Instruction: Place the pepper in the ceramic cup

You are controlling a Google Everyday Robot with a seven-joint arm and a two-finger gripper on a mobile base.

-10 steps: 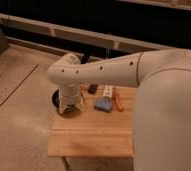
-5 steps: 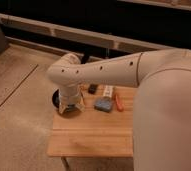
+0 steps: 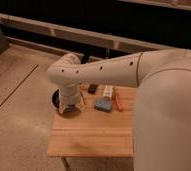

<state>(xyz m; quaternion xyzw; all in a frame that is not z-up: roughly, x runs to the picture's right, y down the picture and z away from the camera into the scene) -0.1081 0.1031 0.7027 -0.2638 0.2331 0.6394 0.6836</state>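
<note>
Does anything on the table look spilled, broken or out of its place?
Nothing stands out. The pepper, blue block and white packet lie flat on the table; the gripper hangs over the black bowl.

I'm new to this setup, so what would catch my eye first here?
The big white arm sweeps in from the right, its claw hanging low over the black bowl at the left end of the wooden table. Toward the table's right, an orange pepper lies just right of a blue block.
</note>
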